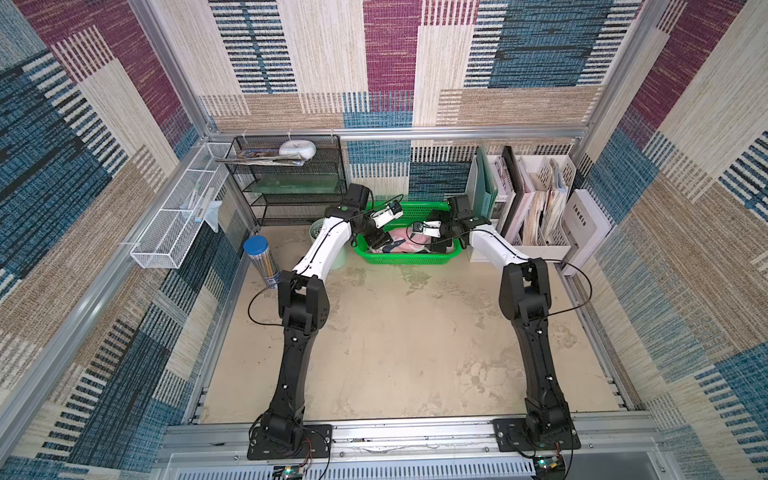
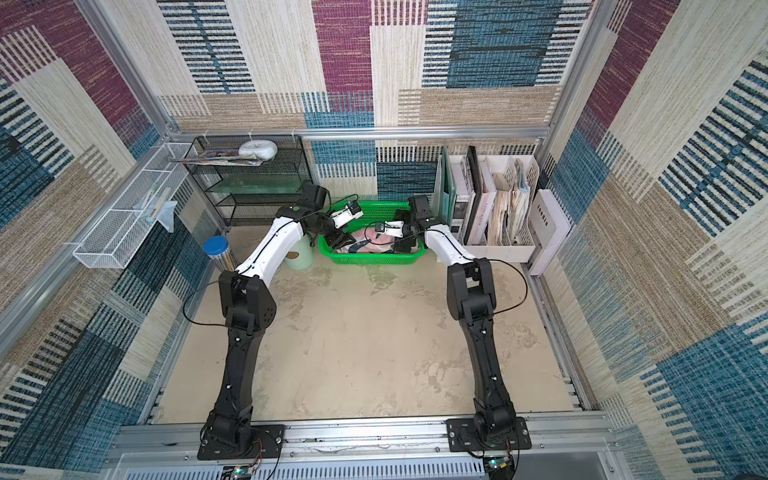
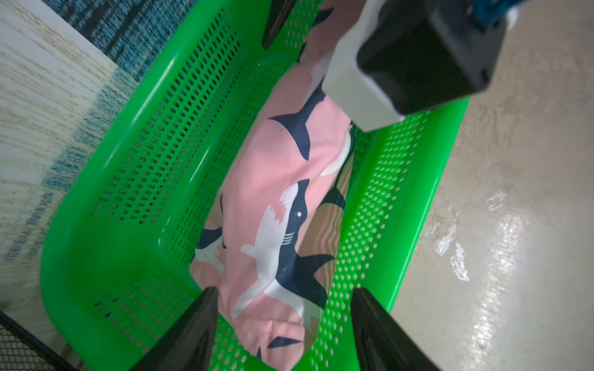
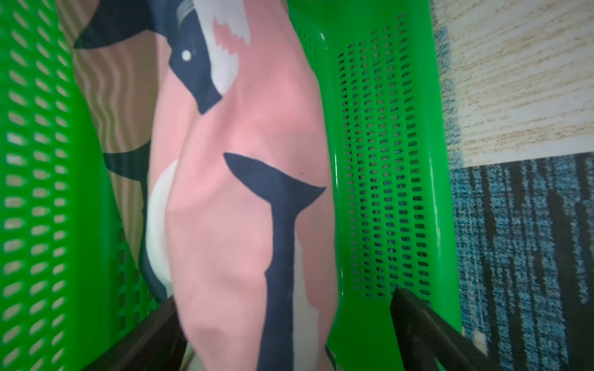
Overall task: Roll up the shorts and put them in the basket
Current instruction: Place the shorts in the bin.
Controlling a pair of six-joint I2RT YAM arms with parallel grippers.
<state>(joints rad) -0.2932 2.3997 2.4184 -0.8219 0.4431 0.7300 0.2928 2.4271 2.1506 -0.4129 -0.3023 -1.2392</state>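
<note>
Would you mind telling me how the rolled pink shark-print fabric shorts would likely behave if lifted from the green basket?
The pink shark-print shorts look soft and creased, so they would probably sag. Nothing visibly secures the roll, so it may unroll. Thin fabric suggests they are light; the green perforated plastic basket should stay put.

Top views are bright, even, and bend at edges; wrist views are soft, with glare on the counter [image 3: 501, 244].
</note>
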